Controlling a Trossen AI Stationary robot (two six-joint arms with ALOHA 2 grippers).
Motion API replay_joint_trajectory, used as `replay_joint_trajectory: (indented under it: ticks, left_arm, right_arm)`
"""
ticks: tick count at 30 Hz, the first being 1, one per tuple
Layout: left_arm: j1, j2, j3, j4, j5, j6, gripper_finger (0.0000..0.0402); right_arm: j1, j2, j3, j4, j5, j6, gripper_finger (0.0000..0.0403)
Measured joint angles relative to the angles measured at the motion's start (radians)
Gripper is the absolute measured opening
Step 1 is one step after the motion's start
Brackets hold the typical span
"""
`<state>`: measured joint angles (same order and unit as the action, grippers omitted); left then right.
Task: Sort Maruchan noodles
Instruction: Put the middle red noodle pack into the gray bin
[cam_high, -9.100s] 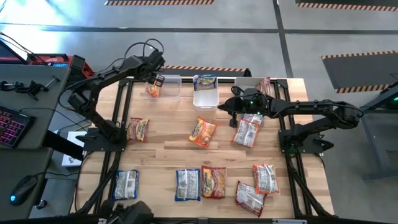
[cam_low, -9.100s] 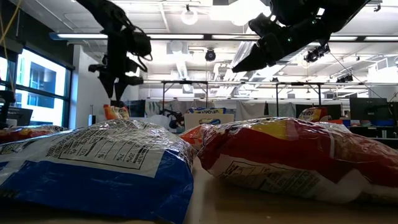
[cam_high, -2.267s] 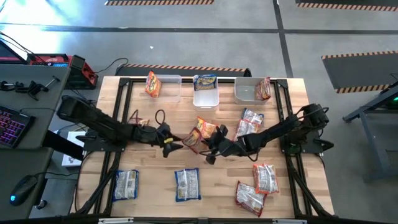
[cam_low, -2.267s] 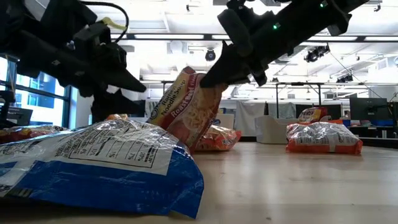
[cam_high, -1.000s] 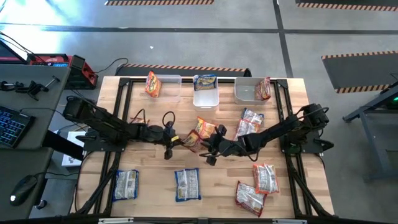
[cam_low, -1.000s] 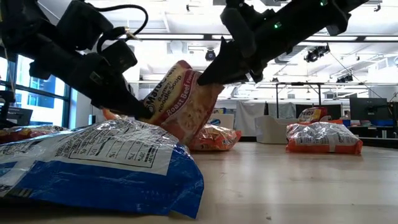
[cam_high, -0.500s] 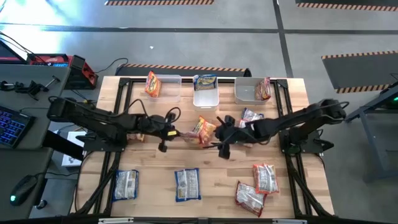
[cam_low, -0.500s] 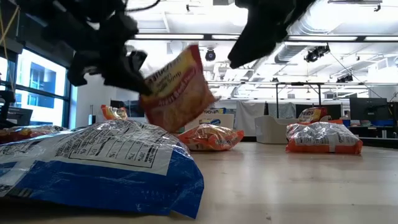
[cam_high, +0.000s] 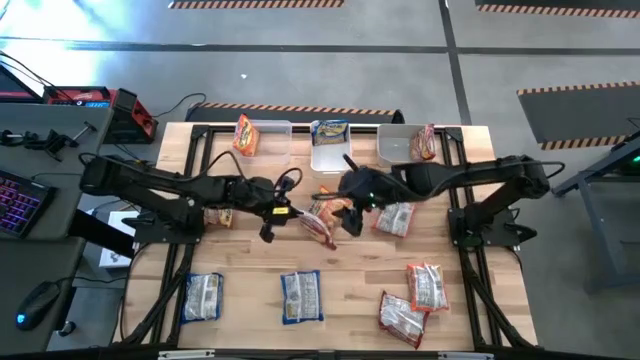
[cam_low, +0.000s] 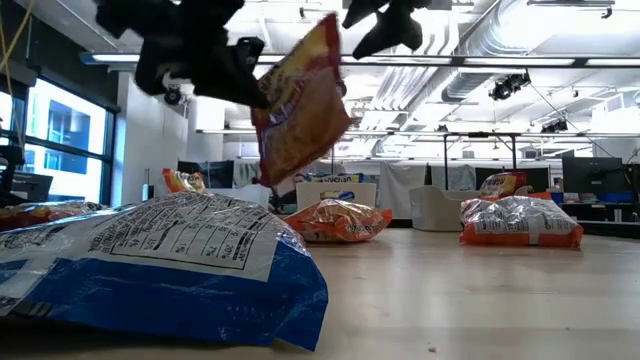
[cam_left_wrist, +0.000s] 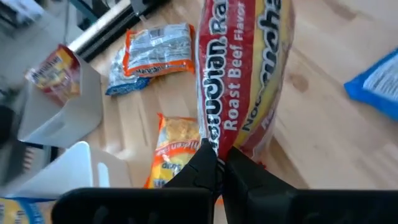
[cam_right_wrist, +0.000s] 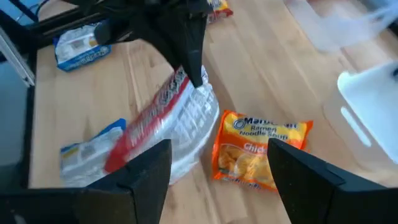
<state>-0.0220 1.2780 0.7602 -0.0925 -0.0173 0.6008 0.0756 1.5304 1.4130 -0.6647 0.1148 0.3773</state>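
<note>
A red-and-yellow Maruchan noodle packet (cam_left_wrist: 242, 74) marked roast beef hangs in the air over the table's middle (cam_high: 320, 226), with my left gripper (cam_left_wrist: 217, 167) shut on it. In the low view the packet (cam_low: 300, 100) stands tilted, high above the board. My right gripper (cam_right_wrist: 217, 155) is open just beyond the packet toward the far right (cam_high: 352, 208), touching nothing. An orange noodle packet (cam_right_wrist: 261, 149) lies flat on the table under them. My left gripper pinches the roast beef packet by the edge of one short end (cam_left_wrist: 214, 144) between its two fingers. The fingers come from the table's left, slanting down. The packet reaches out past the fingertips, tilted on edge and lifted clear of the table.
Three clear bins (cam_high: 268, 138) (cam_high: 330, 152) (cam_high: 398, 148) stand along the far edge, each with a packet. Other packets lie flat: blue ones (cam_high: 202, 297) (cam_high: 300, 296) near the front, red-and-silver ones (cam_high: 427, 285) (cam_high: 403, 316) (cam_high: 395, 218) at right, an orange one (cam_high: 220, 214) under my left arm.
My right gripper has opened, let go of the roast beef packet, and risen away toward the far edge. My left gripper has gone up with the packet and rolled, so the packet has come up off the table and hangs tilted, higher than before.
</note>
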Motion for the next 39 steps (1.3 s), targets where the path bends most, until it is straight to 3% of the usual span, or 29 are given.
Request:
replay_joint_trajectory:
  ticks: [7,13,25,39]
  left_arm:
    - [0.002,0.134,0.124,-0.047,0.013,-0.04,0.0]
    - [0.01,0.206,0.181,-0.062,0.007,-0.093,0.0]
    - [0.069,0.201,0.181,-0.058,0.035,-0.353,0.0]
    - [0.08,0.168,0.182,-0.034,0.068,-0.383,0.0]
  right_arm:
    - [-0.058,0.16,0.221,-0.221,-0.129,0.018,0.0245]
    - [-0.084,0.284,0.325,-0.339,-0.223,0.058,0.0245]
    - [-0.075,0.323,0.318,-0.343,-0.196,0.054,0.0245]
    - [-0.068,0.34,0.269,-0.335,-0.232,-0.026,0.0241]
